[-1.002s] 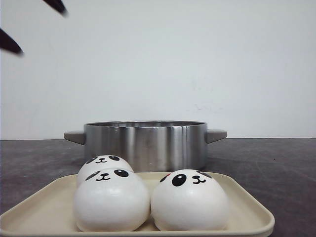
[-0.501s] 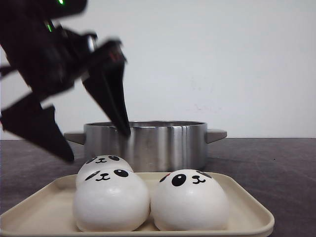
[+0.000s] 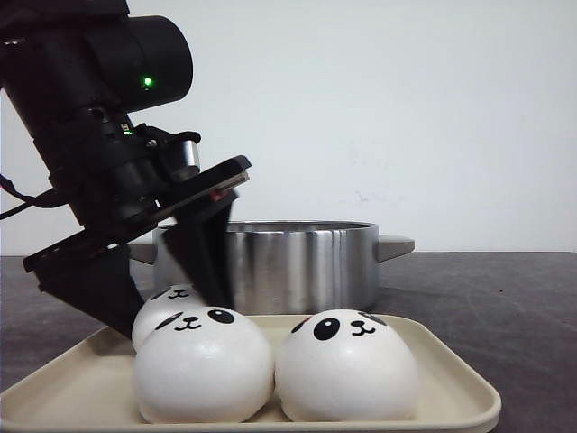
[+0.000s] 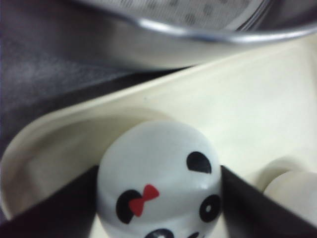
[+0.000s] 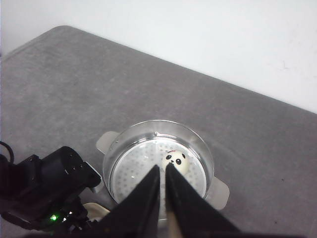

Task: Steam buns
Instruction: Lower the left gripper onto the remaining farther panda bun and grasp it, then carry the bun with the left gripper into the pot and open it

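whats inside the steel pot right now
The right wrist view shows one panda bun lying on the perforated steamer plate inside the pot. The right gripper fingers cover part of the plate, so anything beneath them is hidden.

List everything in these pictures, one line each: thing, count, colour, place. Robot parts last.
Buns on the tray: three, white with black panda faces; front-left, front-right, and a rear-left one with a red bow, between the left jaws.
Bun in the pot: one, white, on the perforated steamer plate.
Pot: one, silver steel with grey handles, behind the tray.
Tray: one, cream, nearest the camera.
Table: one, dark grey.
Wall: white, behind.
Left gripper: black, jaws open astride the rear-left bun.
Right gripper: black, high above the pot, jaws nearly together, holding nothing.
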Controlling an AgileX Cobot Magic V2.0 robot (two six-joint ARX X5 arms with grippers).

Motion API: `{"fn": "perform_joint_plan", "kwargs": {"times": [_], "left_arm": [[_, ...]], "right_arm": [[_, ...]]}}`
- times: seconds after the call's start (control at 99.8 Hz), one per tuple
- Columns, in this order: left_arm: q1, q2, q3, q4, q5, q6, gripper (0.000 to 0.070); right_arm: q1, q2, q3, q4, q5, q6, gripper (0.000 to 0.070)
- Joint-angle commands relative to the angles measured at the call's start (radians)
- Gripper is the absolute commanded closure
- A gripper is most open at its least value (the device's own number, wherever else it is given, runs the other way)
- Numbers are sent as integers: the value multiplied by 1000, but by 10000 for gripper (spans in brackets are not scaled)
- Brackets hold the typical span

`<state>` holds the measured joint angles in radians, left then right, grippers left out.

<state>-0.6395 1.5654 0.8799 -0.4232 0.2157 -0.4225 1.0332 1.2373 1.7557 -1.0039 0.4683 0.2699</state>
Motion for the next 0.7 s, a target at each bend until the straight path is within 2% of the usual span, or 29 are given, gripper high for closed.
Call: {"fn": "perform_joint_plan", "kwargs": {"times": [0.0, 0.16, 0.25, 0.391, 0.521, 0.691], "left_arm": [[-9, 21, 11, -8, -9, -13, 694], [-16, -51, 43, -37, 3, -16, 690], [-34, -138, 91, -63, -2, 14, 690], [-59, -272, 188, -49, -92, 49, 690], [-50, -297, 314, -23, -167, 103, 690], [14, -218, 472, -9, -183, 180, 690]], "right_arm": [[12, 8, 19, 5, 5, 15, 688], [12, 9, 19, 0, 8, 14, 688], [12, 9, 18, 0, 13, 11, 688], [12, 9, 18, 1, 12, 11, 688], [12, 9, 18, 5, 11, 11, 688], [12, 10, 18, 10, 11, 10, 688]]}}
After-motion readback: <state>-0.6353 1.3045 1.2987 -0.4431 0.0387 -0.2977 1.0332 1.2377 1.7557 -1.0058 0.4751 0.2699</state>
